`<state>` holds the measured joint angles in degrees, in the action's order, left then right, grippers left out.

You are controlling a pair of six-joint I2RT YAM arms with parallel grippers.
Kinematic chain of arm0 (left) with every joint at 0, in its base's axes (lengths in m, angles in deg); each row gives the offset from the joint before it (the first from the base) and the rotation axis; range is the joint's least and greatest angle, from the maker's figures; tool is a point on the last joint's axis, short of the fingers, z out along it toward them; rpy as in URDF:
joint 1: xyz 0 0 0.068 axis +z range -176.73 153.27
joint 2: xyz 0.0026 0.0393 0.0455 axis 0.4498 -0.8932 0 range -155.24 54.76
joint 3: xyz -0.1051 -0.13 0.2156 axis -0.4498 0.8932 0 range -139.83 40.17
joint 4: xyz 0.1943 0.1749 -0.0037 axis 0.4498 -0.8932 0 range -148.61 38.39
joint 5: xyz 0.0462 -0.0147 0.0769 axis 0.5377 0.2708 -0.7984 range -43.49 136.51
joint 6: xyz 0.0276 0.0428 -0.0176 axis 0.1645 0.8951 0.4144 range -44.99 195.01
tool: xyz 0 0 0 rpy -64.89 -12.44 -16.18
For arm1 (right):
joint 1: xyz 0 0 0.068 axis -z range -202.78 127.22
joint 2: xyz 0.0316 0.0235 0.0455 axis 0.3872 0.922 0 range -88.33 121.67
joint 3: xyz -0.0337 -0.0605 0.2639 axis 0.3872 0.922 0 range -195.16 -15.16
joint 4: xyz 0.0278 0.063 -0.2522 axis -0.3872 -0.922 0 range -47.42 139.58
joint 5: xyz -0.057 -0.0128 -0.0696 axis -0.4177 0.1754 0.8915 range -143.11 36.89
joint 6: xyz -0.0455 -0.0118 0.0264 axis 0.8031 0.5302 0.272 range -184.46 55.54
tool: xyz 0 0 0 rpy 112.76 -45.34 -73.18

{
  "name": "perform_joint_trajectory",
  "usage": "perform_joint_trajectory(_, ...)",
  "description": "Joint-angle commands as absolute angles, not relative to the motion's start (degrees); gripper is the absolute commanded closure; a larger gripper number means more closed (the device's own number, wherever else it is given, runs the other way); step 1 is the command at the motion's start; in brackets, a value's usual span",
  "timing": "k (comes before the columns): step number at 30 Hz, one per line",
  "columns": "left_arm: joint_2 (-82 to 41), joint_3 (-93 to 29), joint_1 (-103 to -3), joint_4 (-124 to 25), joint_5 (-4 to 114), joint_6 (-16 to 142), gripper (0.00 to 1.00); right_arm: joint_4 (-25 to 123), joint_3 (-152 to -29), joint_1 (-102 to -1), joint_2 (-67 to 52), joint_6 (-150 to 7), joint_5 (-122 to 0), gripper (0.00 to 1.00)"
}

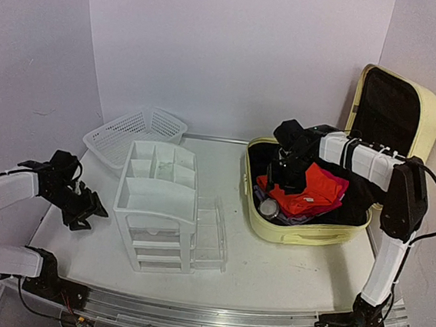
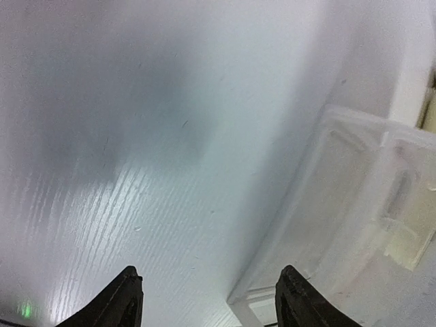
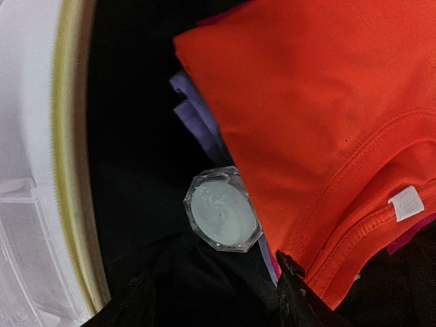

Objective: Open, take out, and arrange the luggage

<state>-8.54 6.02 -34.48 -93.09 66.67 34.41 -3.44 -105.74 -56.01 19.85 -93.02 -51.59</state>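
The luggage (image 1: pixel 304 232), a pale yellow suitcase, lies open at the right with its lid (image 1: pixel 433 115) standing upright. Inside it are an orange shirt (image 1: pixel 312 189), purple cloth (image 3: pixel 193 109), dark fabric and a small jar with a clear faceted lid (image 3: pixel 222 210). My right gripper (image 3: pixel 211 303) hovers inside the case, open. The jar lies just ahead of its fingertips, and only dark cloth shows between them. My left gripper (image 1: pixel 93 212) hangs open low over the bare table at the far left, holding nothing. The corner of the white drawer (image 2: pixel 354 225) organizer is beside its right finger.
A white drawer organizer (image 1: pixel 157 196) stands mid-table with a clear drawer (image 1: pixel 209 236) pulled out on its right side. A white mesh basket (image 1: pixel 132 136) sits behind it at the back left. The side walls stand close to both arms.
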Motion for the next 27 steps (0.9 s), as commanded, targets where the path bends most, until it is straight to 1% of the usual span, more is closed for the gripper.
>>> perform_joint_trajectory(1, -1.89, -4.34, -34.20, -101.60, 60.71, 33.51, 0.31, -4.65, -107.69, -55.74, 23.26, -103.88, -55.29, 0.42)
perform_joint_trajectory(3, -1.24, -7.26, -34.19, -101.92, 60.41, 34.78, 0.31, -4.61, -107.24, -55.51, 24.69, -106.33, -55.85, 0.42)
perform_joint_trajectory(9, -2.30, -13.47, -34.19, -105.46, 58.69, 38.59, 0.31, -2.59, -105.60, -54.96, 27.20, -116.34, -56.75, 0.34)
perform_joint_trajectory(12, -2.50, -14.80, -34.20, -106.43, 59.03, 39.80, 0.31, -1.91, -103.84, -54.39, 28.32, -123.79, -57.55, 0.30)
perform_joint_trajectory(17, -2.27, -17.32, -34.20, -107.75, 60.02, 40.82, 0.32, -1.24, -101.49, -54.18, 27.40, -133.28, -53.47, 0.19)
perform_joint_trajectory(18, -1.98, -17.85, -34.20, -107.88, 59.85, 40.82, 0.32, -0.39, -101.62, -54.04, 27.78, -134.35, -53.15, 0.17)
perform_joint_trajectory(23, -0.98, -19.59, -34.20, -108.08, 59.51, 40.96, 0.31, -0.08, -107.77, -53.54, 33.22, -138.20, -53.11, 0.16)
perform_joint_trajectory(25, -0.73, -20.13, -34.20, -108.16, 59.52, 41.43, 0.31, -0.08, -109.55, -53.60, 34.68, -139.04, -51.97, 0.12)
perform_joint_trajectory(27, -0.53, -20.30, -34.20, -108.19, 59.51, 41.78, 0.31, -0.08, -109.89, -53.53, 35.54, -140.10, -50.92, 0.11)
